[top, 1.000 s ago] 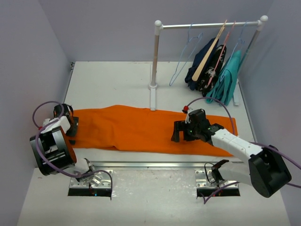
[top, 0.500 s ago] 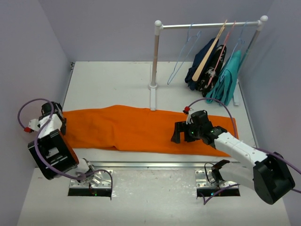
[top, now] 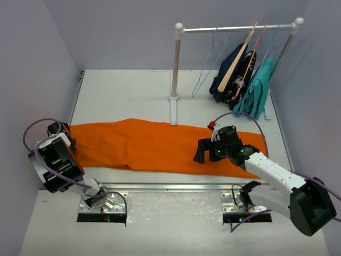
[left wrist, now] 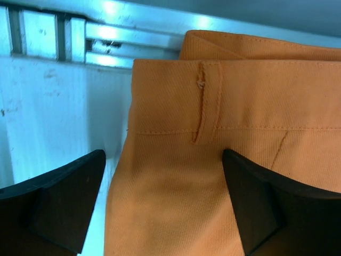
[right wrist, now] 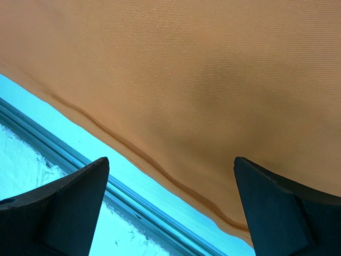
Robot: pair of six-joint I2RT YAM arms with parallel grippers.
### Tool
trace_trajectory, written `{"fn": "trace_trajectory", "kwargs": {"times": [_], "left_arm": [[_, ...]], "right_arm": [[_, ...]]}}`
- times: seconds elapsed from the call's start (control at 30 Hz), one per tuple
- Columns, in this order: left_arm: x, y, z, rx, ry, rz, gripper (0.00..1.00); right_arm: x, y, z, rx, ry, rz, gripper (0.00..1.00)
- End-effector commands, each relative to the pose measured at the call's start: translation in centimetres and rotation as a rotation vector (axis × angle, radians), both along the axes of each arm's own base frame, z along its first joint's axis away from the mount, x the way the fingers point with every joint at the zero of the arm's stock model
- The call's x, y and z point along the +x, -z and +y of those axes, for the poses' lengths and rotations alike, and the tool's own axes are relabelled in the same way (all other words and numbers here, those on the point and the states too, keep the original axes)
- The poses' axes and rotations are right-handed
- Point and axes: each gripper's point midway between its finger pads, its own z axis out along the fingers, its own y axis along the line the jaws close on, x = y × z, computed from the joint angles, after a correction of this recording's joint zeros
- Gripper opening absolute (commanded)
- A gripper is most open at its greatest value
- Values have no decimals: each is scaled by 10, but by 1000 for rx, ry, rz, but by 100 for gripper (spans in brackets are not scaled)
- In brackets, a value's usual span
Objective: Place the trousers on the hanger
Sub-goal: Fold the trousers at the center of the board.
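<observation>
Trousers (top: 160,146) lie flat on tabletop (top: 122,96), waistband (left wrist: 234,96) at 9 o'clock; hanger (top: 205,68) hangs at 1 o'clock. L end effector (left wrist: 163,160) and R end effector (right wrist: 171,160) both apart, above cloth. Risk: shallow pinch, fabric slips during lift.

White bench (top: 122,96) boxed in by pale lilac walls (top: 122,32).
Plain walls close the back and both sides; a white-posted clothes rack (top: 237,29) stands far right, a metal rail (top: 176,186) runs along the near edge, evenly lit.

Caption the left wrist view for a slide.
Open left claw poised over the top edge of the orange trousers, belt loop in view.
</observation>
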Motion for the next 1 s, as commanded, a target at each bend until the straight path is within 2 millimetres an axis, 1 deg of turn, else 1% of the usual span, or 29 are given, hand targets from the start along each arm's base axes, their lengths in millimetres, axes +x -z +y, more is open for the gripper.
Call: {"fn": "trace_trajectory", "kwargs": {"times": [0.0,0.07,0.1,0.13,0.17,0.27,0.33,0.37,0.4,0.43,0.47,0.5,0.57,0.67,0.73,0.77,0.83,0.87,0.9,0.93,0.97], "left_arm": [[10,32,-1,-31,13,-35,69],[14,34,0,-21,34,-52,32],[17,32,0,-21,43,-63,17],[19,30,0,-19,52,-72,5],[22,26,1,-12,59,-79,0],[37,4,5,34,100,-133,0],[56,-21,3,83,162,-188,0],[69,-34,-3,110,212,-210,0],[81,-51,-7,147,257,-238,0],[94,-73,-13,193,311,-270,0],[98,-80,-15,205,329,-281,0],[111,-106,-26,248,396,-327,0],[122,-147,-43,311,479,-429,0],[124,-207,-54,425,548,-556,0],[122,-242,-57,491,574,-612,0],[122,-265,-58,531,599,-648,0],[125,-308,-64,605,663,-709,0],[128,-323,-68,624,703,-731,0],[130,-353,-72,682,750,-768,0],[136,-365,-83,683,822,-809,0],[140,-376,-92,693,878,-847,0]], "right_arm": [[6,-10,4,22,-20,-64,99],[8,-10,2,14,-12,-73,99],[8,-9,1,10,-10,-73,99],[8,-8,1,8,-9,-74,99],[8,-8,1,6,-9,-73,99],[10,-3,-1,-15,-2,-56,99],[15,6,-8,-74,37,-33,99],[16,11,-12,-108,57,-14,99],[19,14,-17,-140,87,-9,99],[24,19,-22,-182,127,6,99],[25,19,-23,-190,138,7,99],[29,23,-28,-219,184,16,99],[36,32,-30,-267,227,54,99],[37,47,-29,-363,249,111,99],[45,51,-23,-444,263,106,99],[44,55,-19,-495,270,111,99],[36,62,0,-571,243,110,99],[35,65,8,-588,245,117,99],[25,77,8,-640,264,175,99],[34,71,28,-615,262,165,99],[31,73,44,-615,255,166,99]]}}
